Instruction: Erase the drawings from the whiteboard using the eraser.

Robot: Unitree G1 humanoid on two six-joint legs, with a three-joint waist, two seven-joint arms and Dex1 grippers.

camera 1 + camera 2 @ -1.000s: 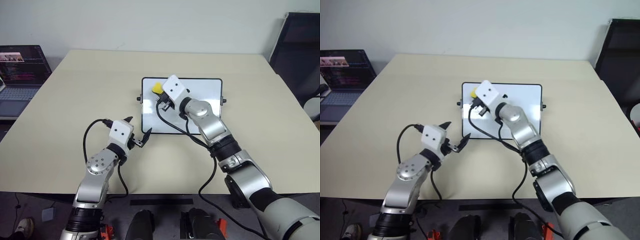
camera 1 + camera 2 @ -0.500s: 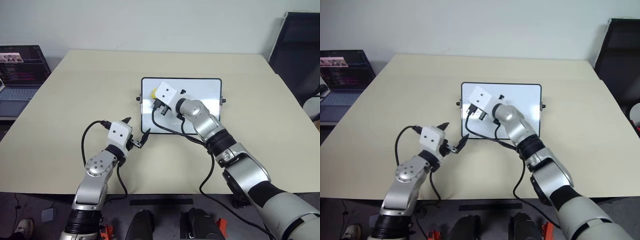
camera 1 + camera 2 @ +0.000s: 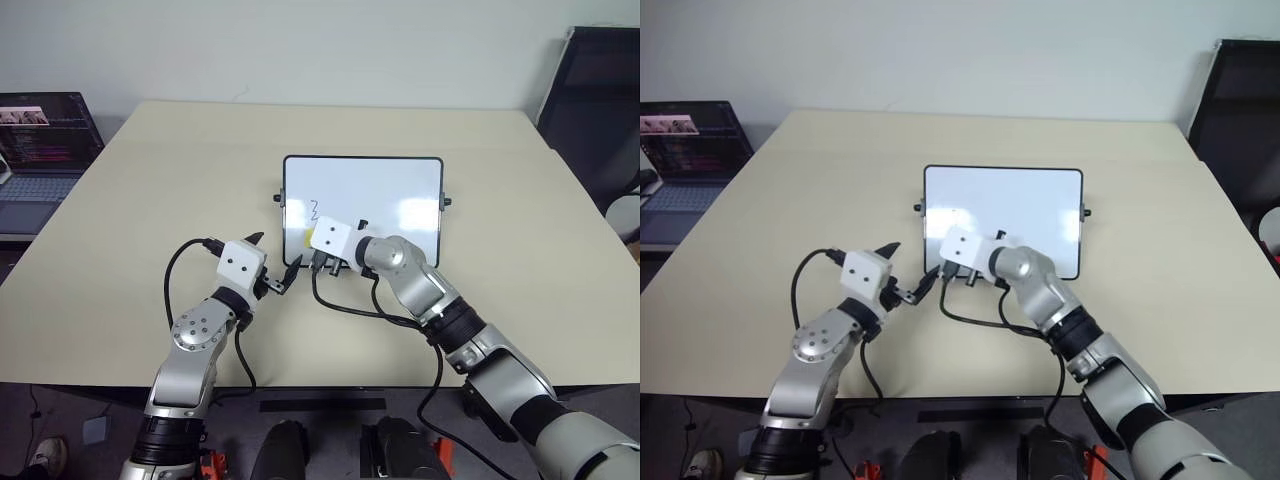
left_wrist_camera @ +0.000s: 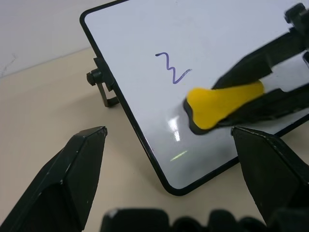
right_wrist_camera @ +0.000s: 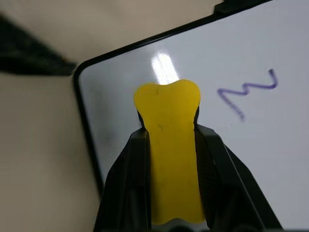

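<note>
The right gripper (image 5: pixel 169 145) is pinching the eraser (image 5: pixel 170 145), having swept from the whiteboard's (image 3: pixel 400 180) far-left area down to its near-left corner. It is now pressing there, just beside one remaining squiggle (image 3: pixel 311 209), so wiping is underway. The left gripper (image 3: pixel 272 262) is staying spread just left of the board.

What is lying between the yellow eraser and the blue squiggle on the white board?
Nothing: in the left wrist view only bare glossy white board separates the small yellow eraser with black base, shut in the right gripper, from the thin blue squiggle.
</note>
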